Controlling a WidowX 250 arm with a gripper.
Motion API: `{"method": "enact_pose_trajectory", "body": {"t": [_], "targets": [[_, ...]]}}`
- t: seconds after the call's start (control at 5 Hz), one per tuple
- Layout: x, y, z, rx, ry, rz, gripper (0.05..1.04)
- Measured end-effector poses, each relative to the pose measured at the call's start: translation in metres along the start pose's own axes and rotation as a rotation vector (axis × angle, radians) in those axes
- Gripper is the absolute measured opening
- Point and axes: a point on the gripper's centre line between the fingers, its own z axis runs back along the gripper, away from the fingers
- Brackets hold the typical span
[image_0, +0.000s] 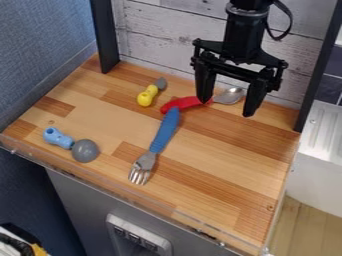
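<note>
Jaws apart over wood counter; plank wall behind (whitewashed, weathered).

Wooden worktop, bare toward near right | blue-handled fork, mid-surface, tines nearward | yellow-handled utensil, far left | blue-handled utensil, grey round end, near left | whitewashed plank wall, behind | black posts, flanking
</note>
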Motion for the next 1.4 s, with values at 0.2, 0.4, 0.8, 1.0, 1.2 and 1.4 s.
{"method": "enact_pose_trajectory", "body": {"t": [0.2, 0.4, 0.8, 1.0, 1.2, 1.4], "targets": [[0.007, 0.011, -0.005, 0.0, 0.022, -0.072, 0.999], [0.026, 0.038, -0.005, -0.002, 0.026, -0.182, 0.999], [0.057, 0.1, -0.008, 0.0, 0.04, -0.293, 0.997], [0.062, 0.128, -0.01, -0.004, 0.036, -0.253, 0.997], [0.058, 0.146, -0.011, -0.01, 0.037, -0.166, 1.0], [0.051, 0.153, -0.025, -0.021, 0.044, -0.07, 1.0]]}}
